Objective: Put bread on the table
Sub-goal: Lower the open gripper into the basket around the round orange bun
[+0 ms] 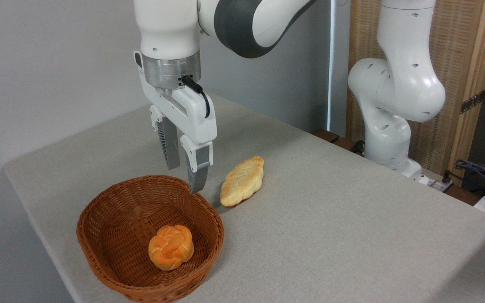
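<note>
Below and in front of your gripper, whose jaws hang spread and empty over the basket's far rim, the bread sits inside the basket, so lifting it onto the table remains.

glossy bread in a woven wicker basket on a matt, perhaps cloth-covered table.

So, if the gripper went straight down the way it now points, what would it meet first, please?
Most likely the back rim of the basket, or the basket floor just inside it. The open gripper points down over that rim, not over the bun. Depth is hard to judge from one view.
</note>
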